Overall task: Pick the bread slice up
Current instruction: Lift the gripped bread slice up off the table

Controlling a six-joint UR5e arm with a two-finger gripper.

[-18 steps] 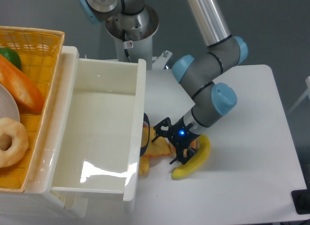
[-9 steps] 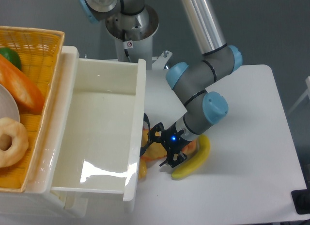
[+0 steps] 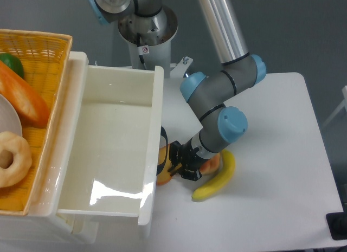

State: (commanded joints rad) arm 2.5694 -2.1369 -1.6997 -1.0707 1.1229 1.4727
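I see the claw boxed in: white bin wall left, banana right; surface beyond lies open.

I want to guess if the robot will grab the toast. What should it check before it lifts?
1. Claw is down at the toast: ok, it sits right over it by the bin.
2. Claw shut on the toast: ok, the fingers are closed on its edge.
3. Toast lying flat: cannot tell, only an orange edge shows beside the bin wall.
4. Banana out of the way: not ok, it lies right next to the claw and may get bumped.
5. Room to lift straight up: ok, nothing hangs above the claw except the arm itself.
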